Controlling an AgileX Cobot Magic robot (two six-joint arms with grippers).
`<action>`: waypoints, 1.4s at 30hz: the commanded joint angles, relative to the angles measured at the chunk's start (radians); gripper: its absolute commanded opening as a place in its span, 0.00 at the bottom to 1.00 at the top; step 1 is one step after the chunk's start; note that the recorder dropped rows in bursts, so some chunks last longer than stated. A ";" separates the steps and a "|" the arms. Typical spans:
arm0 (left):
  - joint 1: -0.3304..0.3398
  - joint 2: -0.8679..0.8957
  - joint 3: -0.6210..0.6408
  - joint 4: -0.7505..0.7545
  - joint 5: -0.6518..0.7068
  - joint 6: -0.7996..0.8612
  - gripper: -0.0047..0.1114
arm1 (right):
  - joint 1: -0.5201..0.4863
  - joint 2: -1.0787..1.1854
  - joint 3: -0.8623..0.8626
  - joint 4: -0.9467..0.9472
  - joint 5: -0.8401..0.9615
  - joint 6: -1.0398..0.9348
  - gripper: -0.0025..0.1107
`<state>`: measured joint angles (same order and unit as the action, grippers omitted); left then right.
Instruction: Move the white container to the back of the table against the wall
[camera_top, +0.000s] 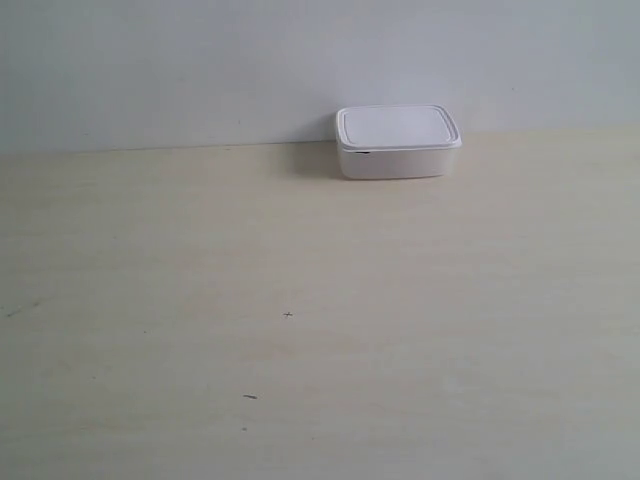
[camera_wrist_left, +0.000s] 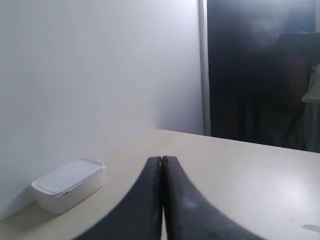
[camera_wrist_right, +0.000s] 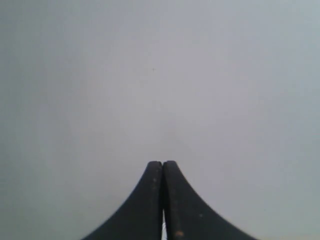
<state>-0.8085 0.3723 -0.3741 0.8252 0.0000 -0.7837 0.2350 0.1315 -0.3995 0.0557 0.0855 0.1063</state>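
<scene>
The white container (camera_top: 398, 141) with its lid on rests at the back of the cream table (camera_top: 300, 300), touching or nearly touching the pale wall (camera_top: 200, 60). The left wrist view also shows the container (camera_wrist_left: 69, 184) beside the wall (camera_wrist_left: 90, 75), well away from my left gripper (camera_wrist_left: 162, 159). That gripper is shut, its dark fingers pressed together with nothing between them. My right gripper (camera_wrist_right: 162, 163) is shut too and empty, facing only plain grey wall (camera_wrist_right: 160, 75). Neither arm appears in the exterior view.
Tiny dark specks (camera_top: 288, 315) mark the table's middle and front. In the left wrist view a dark opening (camera_wrist_left: 260, 70) lies beyond the table's far end, with the wall's edge (camera_wrist_left: 202, 65) beside it.
</scene>
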 joint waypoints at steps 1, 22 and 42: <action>0.002 -0.008 0.007 -0.013 -0.007 -0.046 0.04 | -0.003 0.006 0.008 -0.005 0.025 0.001 0.02; 0.165 -0.084 0.016 0.009 0.000 -0.046 0.04 | -0.045 -0.131 -0.002 -0.005 0.013 0.001 0.02; 0.671 -0.191 0.087 -0.167 0.062 -0.044 0.04 | -0.224 -0.131 0.008 -0.005 0.023 0.001 0.02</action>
<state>-0.1408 0.1867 -0.3174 0.7960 0.0356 -0.8215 0.0151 0.0031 -0.3966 0.0557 0.1176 0.1081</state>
